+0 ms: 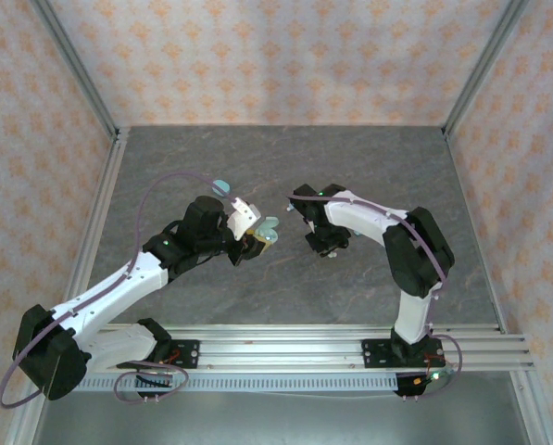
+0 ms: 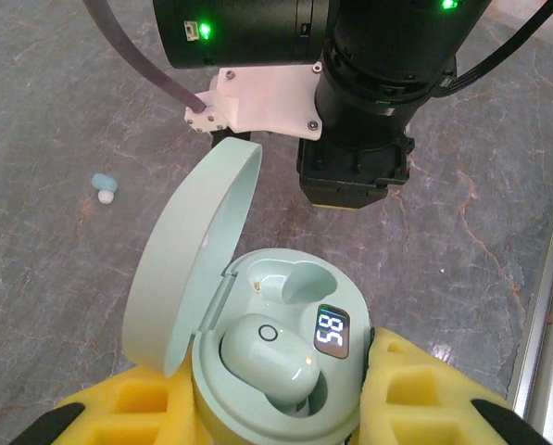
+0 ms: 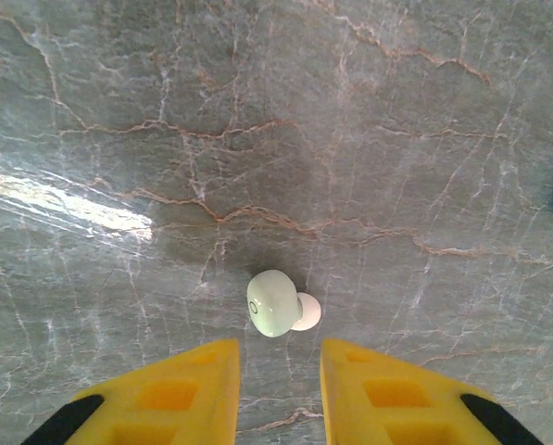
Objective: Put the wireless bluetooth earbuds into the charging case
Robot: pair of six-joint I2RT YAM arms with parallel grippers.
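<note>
The left arm [image 1: 119, 283] stretches toward mid-table. Its yellow, waffle-moulded left gripper [image 2: 276, 413] is clamped on the smooth mint charging case [image 2: 248, 315], whose round lid is flipped open, with one glossy seated earbud [image 2: 269, 357] inside. The right arm [image 1: 415, 250] folds at the elbow. The right gripper [image 3: 278, 357] points down, jaws parted and empty. A pebble-like loose earbud [image 3: 274, 302] lies on the veined grey table [image 3: 257, 111] just ahead, seemingly untouched.

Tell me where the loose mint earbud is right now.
Right wrist view: the mint earbud lies on the grey table, just ahead of the gap between the fingers of the right pincer.
</note>
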